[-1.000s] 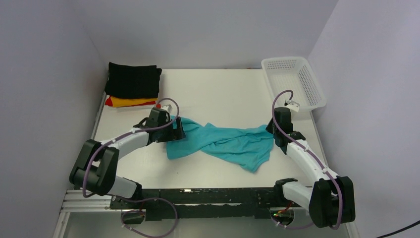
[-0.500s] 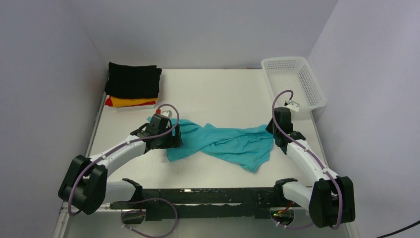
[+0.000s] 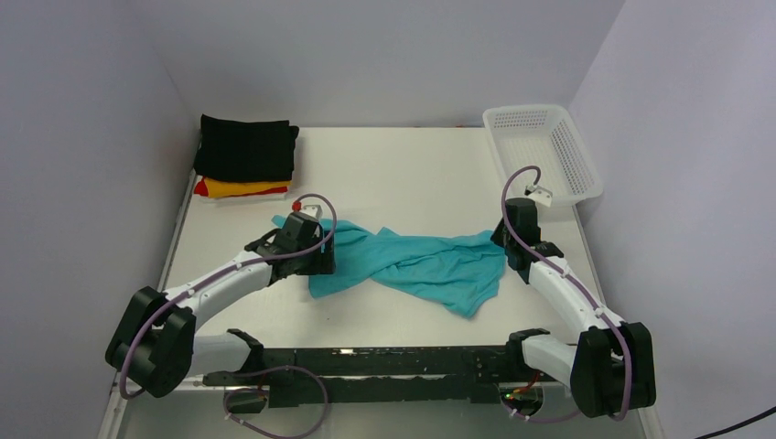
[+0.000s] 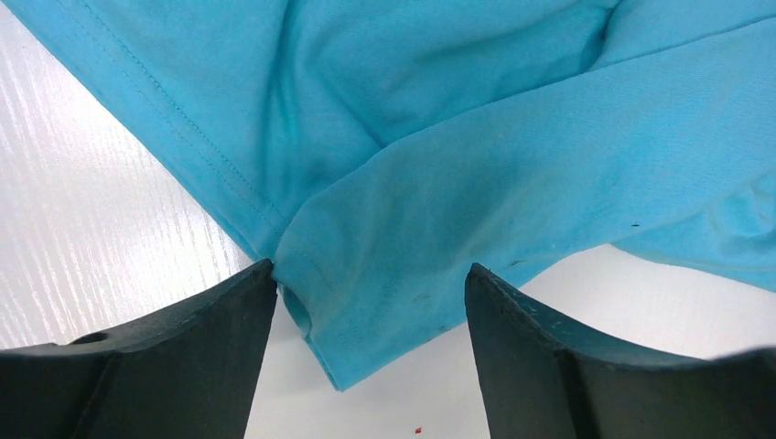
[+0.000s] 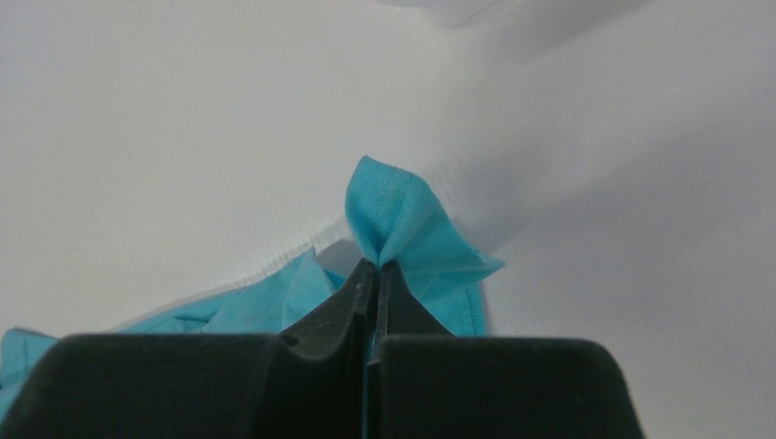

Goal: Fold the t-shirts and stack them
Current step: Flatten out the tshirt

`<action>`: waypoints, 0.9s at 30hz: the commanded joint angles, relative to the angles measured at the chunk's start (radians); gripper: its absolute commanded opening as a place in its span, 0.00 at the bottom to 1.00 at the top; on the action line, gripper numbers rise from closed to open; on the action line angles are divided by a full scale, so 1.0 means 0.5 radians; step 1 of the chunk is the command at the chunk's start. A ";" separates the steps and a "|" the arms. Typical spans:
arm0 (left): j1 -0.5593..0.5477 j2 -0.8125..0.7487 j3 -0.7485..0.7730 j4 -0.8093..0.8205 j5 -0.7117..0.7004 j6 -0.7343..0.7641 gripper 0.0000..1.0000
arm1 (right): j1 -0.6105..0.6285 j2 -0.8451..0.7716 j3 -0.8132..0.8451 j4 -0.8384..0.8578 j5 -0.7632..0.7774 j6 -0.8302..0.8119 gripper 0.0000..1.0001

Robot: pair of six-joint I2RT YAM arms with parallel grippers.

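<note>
A crumpled teal t-shirt (image 3: 416, 263) lies across the middle of the table. My left gripper (image 3: 316, 256) is open over its left end; in the left wrist view a hemmed corner of the teal t-shirt (image 4: 384, 274) lies between my spread fingers (image 4: 183, 357). My right gripper (image 3: 505, 240) is shut on the shirt's right edge, and the right wrist view shows a pinched peak of teal cloth (image 5: 393, 219) above the closed fingertips (image 5: 357, 302). A folded stack sits at the back left: black t-shirt (image 3: 247, 146) on top, yellow-orange (image 3: 242, 189) and red (image 3: 199, 187) below.
A white mesh basket (image 3: 542, 146) stands at the back right corner, just beyond my right arm. Grey walls close in the table on the left, back and right. The black frame rail (image 3: 384, 366) runs along the near edge.
My left arm has swung to the left, its gripper settling slightly nearer over the shirt's left end. The right arm and the shirt's right edge have not moved.
</note>
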 commanded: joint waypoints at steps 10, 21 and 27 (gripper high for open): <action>-0.050 0.068 0.122 0.046 -0.215 0.006 0.61 | -0.013 0.021 0.040 0.048 -0.024 -0.013 0.00; -0.058 0.089 0.098 0.005 -0.287 -0.019 0.31 | -0.011 0.040 0.052 0.039 -0.034 -0.019 0.00; -0.064 0.004 0.113 -0.053 -0.358 -0.027 0.00 | -0.013 0.028 0.058 0.034 -0.029 -0.022 0.00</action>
